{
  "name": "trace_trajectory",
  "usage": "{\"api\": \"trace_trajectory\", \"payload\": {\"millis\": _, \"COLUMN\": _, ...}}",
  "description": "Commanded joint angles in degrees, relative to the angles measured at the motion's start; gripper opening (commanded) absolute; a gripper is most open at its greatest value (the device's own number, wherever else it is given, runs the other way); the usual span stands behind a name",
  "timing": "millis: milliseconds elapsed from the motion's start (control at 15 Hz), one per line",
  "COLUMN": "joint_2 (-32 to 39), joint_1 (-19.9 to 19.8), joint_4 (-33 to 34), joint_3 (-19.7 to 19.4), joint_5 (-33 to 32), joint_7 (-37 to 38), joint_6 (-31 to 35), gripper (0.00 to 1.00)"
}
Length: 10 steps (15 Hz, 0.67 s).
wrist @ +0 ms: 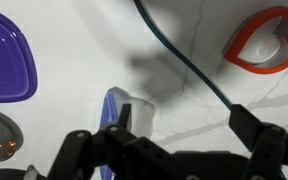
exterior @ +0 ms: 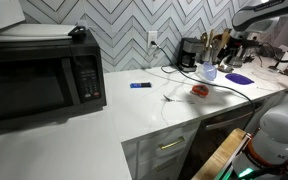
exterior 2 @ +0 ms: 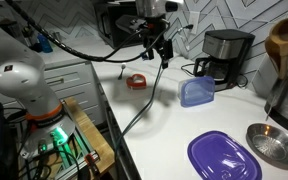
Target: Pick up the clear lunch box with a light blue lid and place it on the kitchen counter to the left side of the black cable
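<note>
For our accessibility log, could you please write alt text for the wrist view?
The open gripper hangs over the white kitchen counter, with the blue-lidded lunch box near its fingers. The black cable curves past a red heart-shaped ring; a purple dish lies at left.

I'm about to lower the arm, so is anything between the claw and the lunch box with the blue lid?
Nothing visible does. In the wrist view the lunch box lies just ahead of the open claw on bare counter. The black cable passes beside it, toward the red heart-shaped ring, not across the way.
</note>
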Motion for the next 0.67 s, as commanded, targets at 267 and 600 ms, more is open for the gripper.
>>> {"api": "trace_trajectory", "payload": {"millis": 267, "joint_2": 4.89, "joint_1": -0.51, "joint_4": 3.19, "joint_3": -0.17, "joint_5": 1.07, "joint_7": -0.55, "joint_6": 1.3, "gripper": 1.0}}
{"api": "trace_trajectory", "payload": {"millis": 600, "joint_2": 10.9, "joint_1": -0.76, "joint_4": 7.45, "joint_3": -1.59, "joint_5": 2.1, "joint_7": -3.9, "joint_6": 0.93, "gripper": 1.0}}
